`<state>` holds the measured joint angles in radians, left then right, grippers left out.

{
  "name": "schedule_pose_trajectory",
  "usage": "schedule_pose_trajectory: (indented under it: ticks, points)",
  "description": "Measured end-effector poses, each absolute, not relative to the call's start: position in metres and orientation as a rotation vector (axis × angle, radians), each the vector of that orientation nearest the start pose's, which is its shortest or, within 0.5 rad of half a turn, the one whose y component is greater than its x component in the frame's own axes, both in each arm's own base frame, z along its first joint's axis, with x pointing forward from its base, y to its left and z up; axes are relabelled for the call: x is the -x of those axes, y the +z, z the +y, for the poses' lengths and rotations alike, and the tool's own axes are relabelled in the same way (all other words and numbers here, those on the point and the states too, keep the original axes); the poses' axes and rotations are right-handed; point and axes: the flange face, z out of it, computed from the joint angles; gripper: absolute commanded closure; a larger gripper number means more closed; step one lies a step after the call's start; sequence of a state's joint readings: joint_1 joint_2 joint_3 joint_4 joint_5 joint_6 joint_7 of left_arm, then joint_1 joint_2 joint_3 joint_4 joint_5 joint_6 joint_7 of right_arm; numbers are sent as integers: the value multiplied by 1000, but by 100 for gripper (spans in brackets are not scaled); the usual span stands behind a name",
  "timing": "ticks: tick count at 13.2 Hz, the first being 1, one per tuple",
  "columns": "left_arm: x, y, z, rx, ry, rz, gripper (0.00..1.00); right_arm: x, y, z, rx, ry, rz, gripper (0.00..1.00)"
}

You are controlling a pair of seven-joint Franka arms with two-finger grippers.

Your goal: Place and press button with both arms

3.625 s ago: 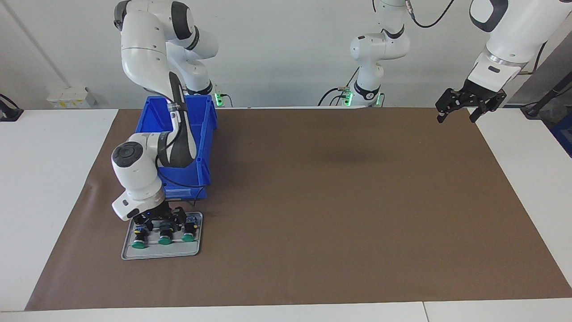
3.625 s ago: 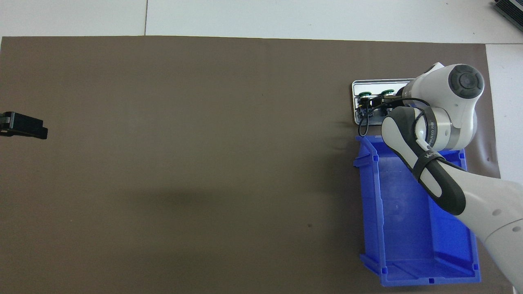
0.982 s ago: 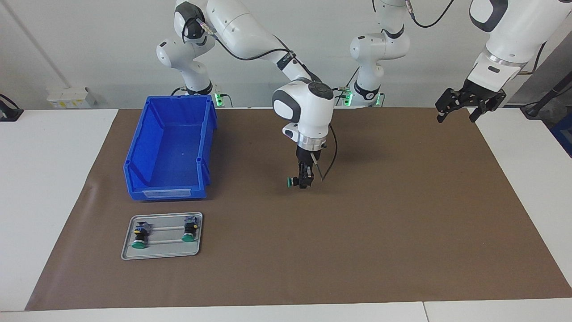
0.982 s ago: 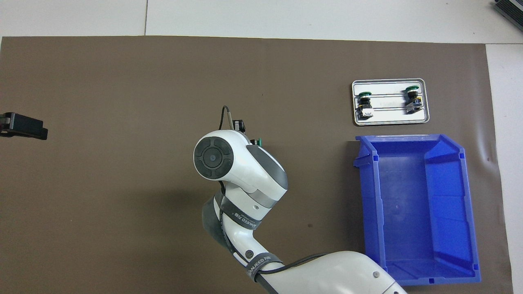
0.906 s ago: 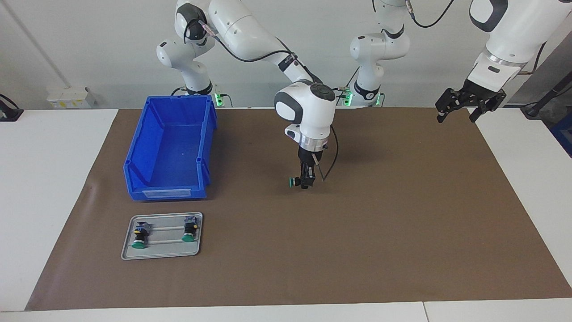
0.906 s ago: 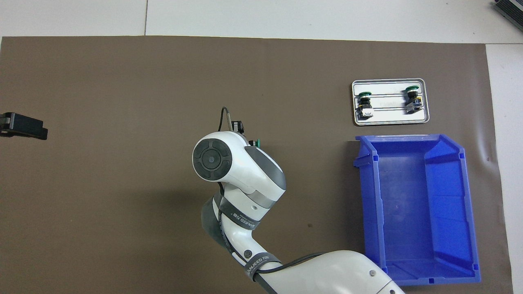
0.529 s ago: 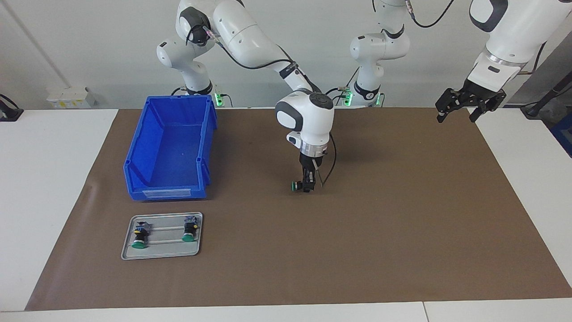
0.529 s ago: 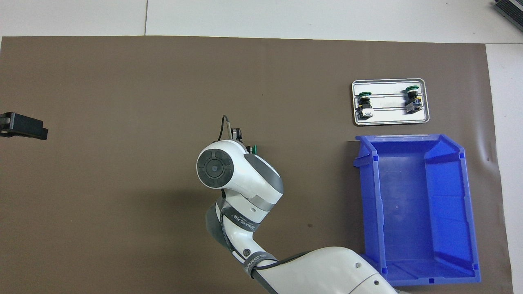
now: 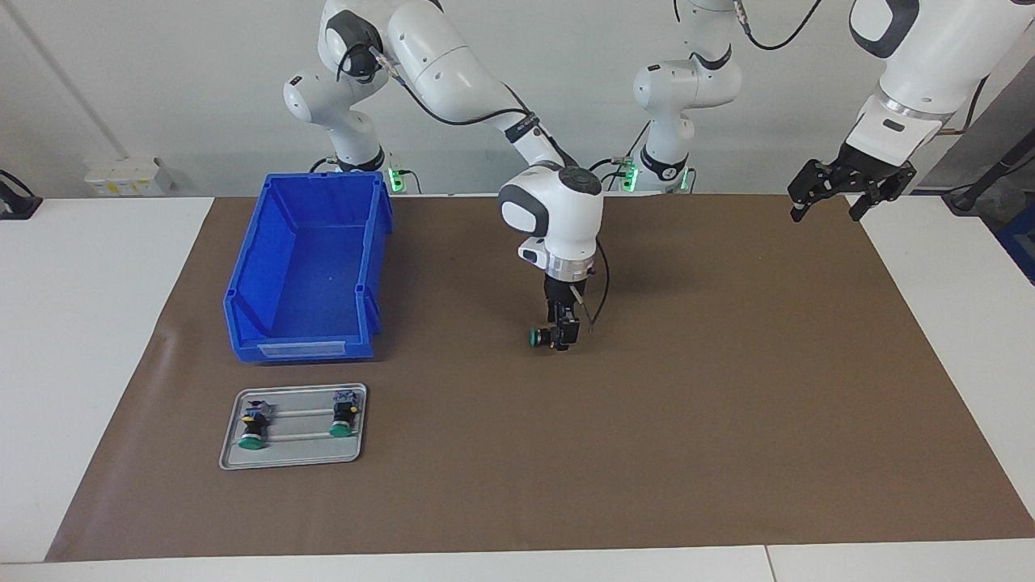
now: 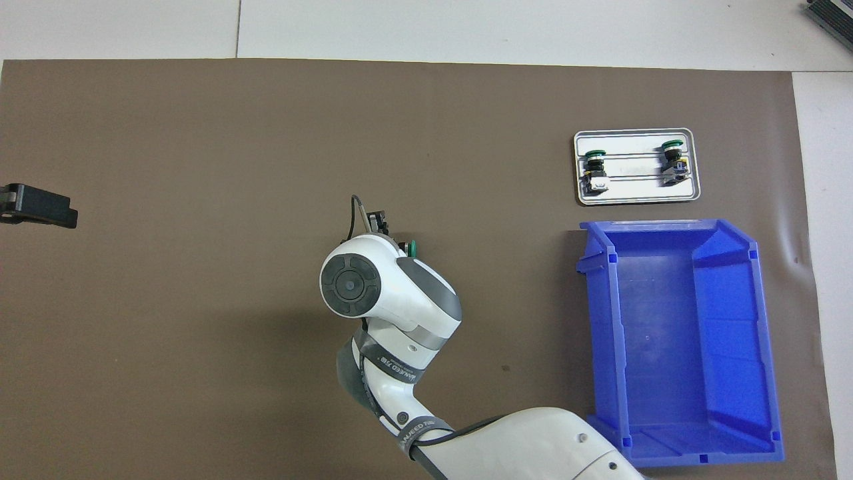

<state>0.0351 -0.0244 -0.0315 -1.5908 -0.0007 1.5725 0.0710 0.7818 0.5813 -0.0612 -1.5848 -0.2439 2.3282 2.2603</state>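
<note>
Lower than half a second ago: button [image 9: 537, 337] in right end effector [image 9: 563, 335] reaches counter [image 9: 728, 404], well apart from blue bin [image 9: 242, 267] toward left arm's end. Gripping or released: cannot tell. Left end effector [image 9: 833, 198] waits spread open, farther still from bin.

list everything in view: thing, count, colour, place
button: 1, green cap, black body, on the mat mid-table, at the right gripper
spare buttons: 2, green caps, lying on the tray
tray: 1, grey, beside the bin, farther from the robots
bin: 1, blue, toward the right arm's end
mat: 1, brown, covering the table
right gripper: 1, black, low over the mat at the button
left gripper: 1, black, open, waiting above the mat's edge
</note>
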Motion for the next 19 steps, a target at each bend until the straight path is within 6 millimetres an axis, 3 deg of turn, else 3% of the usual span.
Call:
schedule_pose_trajectory:
  ticks: [2,4,7,10,12,15,19]
  points:
    - [-553,634,-4,3135,-100,123,0,-551,358,449,2336,-387,1781,0]
    - [-559,637,-9,3129,-187,135,0,-576,411,403,2405,-437,1672,0]
    - [-559,636,-21,3125,-185,208,0,-603,456,334,2559,-452,1500,0]
    - [-555,632,-65,3088,-175,516,0,-625,483,254,2733,-402,1303,0]
    - [-552,625,-105,3035,-187,761,0,-632,505,199,2805,-360,1199,0]
    - [-547,611,-157,2915,-252,1138,0,-630,532,121,2949,-291,986,0]
    - [-550,583,-218,2807,-342,1474,0,-611,563,35,3085,-183,749,0]
